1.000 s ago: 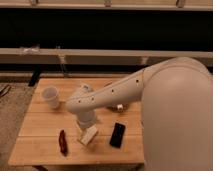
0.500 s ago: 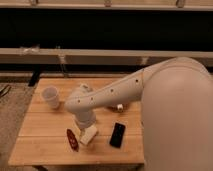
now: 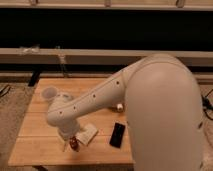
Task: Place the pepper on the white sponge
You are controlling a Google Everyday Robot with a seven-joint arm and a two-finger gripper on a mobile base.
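pepper low at the table's front edge, directly at the gripper | white sponge just beside it, picture-right and slightly back | pepper axis: mostly hidden, can't tell | grip open or closed: can't tell | arm sweeps in from picture-right, wrist down low over the table | next, my guess: short shift picture-left, away from the sponge

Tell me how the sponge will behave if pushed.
The sponge looks small and matte, so probably light and soft; it may slide on the table. Lying flat, it likely won't tip. The gripper is beside it, by the pepper.
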